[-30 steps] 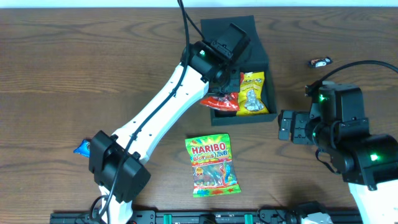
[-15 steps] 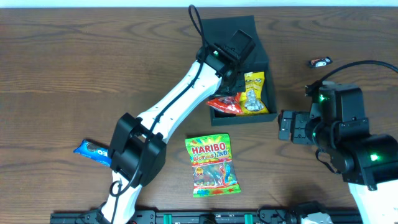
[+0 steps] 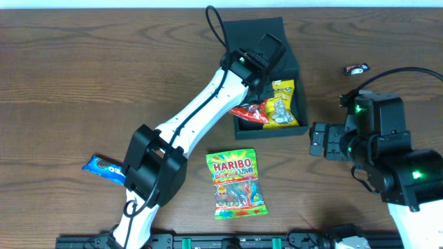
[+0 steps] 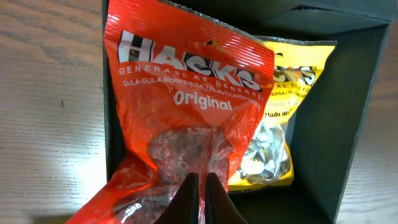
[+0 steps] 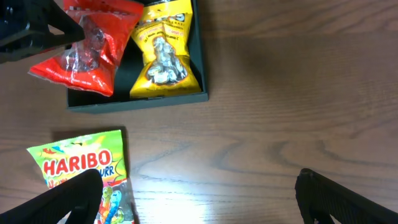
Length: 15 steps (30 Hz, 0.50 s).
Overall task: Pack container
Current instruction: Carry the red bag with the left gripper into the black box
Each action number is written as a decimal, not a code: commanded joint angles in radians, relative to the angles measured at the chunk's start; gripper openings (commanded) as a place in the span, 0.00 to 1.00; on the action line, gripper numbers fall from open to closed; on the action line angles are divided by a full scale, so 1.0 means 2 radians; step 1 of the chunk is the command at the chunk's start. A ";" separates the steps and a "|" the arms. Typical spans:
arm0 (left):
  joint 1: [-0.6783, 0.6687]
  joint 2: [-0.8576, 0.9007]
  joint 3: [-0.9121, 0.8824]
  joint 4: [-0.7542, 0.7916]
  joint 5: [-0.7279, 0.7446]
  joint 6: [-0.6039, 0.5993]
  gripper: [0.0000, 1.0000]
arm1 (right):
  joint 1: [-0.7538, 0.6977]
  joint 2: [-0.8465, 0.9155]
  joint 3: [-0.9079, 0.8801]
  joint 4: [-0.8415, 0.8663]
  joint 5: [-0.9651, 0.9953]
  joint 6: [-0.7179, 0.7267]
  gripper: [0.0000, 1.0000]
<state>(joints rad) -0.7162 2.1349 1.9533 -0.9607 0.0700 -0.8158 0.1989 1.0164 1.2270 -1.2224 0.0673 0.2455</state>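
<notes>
The container (image 3: 252,31) stands far-centre on the surface (image 3: 69,69), lid back — probably light, stiff cardboard, best steadied by a wall. The left gripper (image 4: 199,190) is pinched on the soft, slippery red packet (image 4: 186,106) partly inside; the right gripper (image 5: 199,180) gapes, empty.

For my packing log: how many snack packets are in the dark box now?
2: the red packet, pinched by the left gripper, and the yellow packet beside it. Others may lie hidden beneath.
</notes>
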 commanded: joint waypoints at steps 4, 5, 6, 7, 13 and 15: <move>-0.028 0.011 0.013 0.006 -0.047 -0.027 0.06 | 0.004 0.000 -0.003 -0.001 0.002 0.006 0.99; -0.030 0.012 0.013 0.010 -0.048 -0.027 0.06 | 0.004 0.000 -0.003 -0.001 0.002 0.006 0.99; -0.031 0.015 0.013 0.013 -0.048 -0.029 0.06 | 0.004 0.000 -0.003 -0.001 0.002 0.006 0.99; -0.031 0.017 0.013 0.014 -0.048 -0.034 0.06 | 0.004 0.000 -0.003 -0.001 0.002 0.006 0.99; -0.031 0.035 0.008 0.012 -0.048 -0.049 0.06 | 0.004 0.000 -0.003 -0.001 0.002 0.006 0.99; -0.031 0.033 0.010 0.014 -0.048 -0.049 0.06 | 0.004 0.000 -0.003 -0.001 0.002 0.006 0.99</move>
<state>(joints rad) -0.7837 2.1895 1.9530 -0.9337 -0.0040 -0.8948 0.1989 1.0164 1.2270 -1.2224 0.0673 0.2455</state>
